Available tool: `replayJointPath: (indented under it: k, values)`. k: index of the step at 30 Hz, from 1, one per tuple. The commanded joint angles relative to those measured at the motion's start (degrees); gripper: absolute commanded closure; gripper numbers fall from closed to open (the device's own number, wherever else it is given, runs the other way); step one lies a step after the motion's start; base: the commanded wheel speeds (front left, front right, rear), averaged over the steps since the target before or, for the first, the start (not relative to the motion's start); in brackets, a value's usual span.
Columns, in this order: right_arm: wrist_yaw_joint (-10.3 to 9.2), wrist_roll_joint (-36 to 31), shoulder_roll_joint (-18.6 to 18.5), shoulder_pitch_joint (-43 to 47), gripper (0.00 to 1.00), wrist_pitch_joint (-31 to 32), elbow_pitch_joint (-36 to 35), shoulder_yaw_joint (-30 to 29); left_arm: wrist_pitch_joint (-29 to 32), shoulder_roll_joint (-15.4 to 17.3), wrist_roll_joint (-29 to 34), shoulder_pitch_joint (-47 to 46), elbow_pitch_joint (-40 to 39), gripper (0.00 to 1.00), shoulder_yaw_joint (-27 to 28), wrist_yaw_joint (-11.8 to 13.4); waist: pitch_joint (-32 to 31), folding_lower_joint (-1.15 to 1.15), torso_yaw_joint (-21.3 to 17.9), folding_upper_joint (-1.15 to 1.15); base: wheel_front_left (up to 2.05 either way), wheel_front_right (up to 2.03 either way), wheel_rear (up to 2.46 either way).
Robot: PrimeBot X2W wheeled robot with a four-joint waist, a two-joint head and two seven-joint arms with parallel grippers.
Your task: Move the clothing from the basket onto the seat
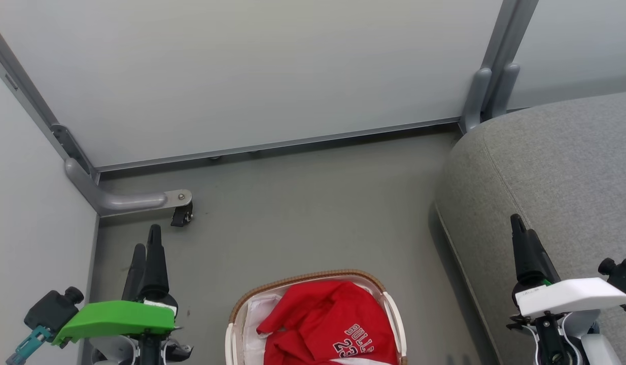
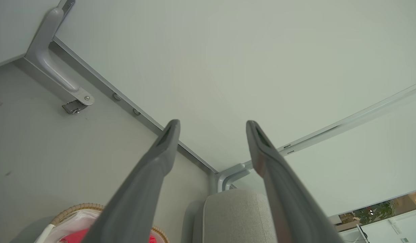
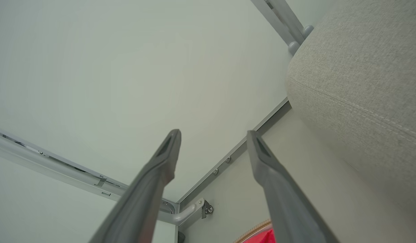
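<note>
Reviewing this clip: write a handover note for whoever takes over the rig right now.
Left tool: open, empty, held left of the basket.
Right tool: open, empty, near the seat.
Clothing: red, "BULLS 23" print showing, piled in the basket on the floor; the seat is to the robot's right.
Done: nothing moved yet.
Left: grasp the clothing, lift it out, lay it on the seat.
</note>
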Motion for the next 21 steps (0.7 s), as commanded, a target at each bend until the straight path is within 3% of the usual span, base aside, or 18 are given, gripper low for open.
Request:
replayJointPath:
  k: [1,12,21]
  values:
    - [0.02,-2.2,-0.4,0.1,0.0,-0.7,-0.7,0.2,-0.6,0.3,2.6,0.2,-1.2,0.0,-0.3,0.3,0.0,0.0,0.0,0.0,0.0,0.0,0.0]
    - [0.03,-12.1,-0.5,0.5,0.0,-2.7,-0.1,1.2,-2.6,0.4,14.5,1.4,-1.6,0.0,-2.5,1.3,0.0,0.0,0.1,0.0,0.0,0.0,0.0]
    - [0.03,-18.9,-0.6,0.9,0.0,-4.1,1.1,2.4,-4.0,0.5,20.3,2.8,0.4,0.0,-2.5,1.9,-0.1,0.0,0.2,0.0,0.0,0.0,0.0]
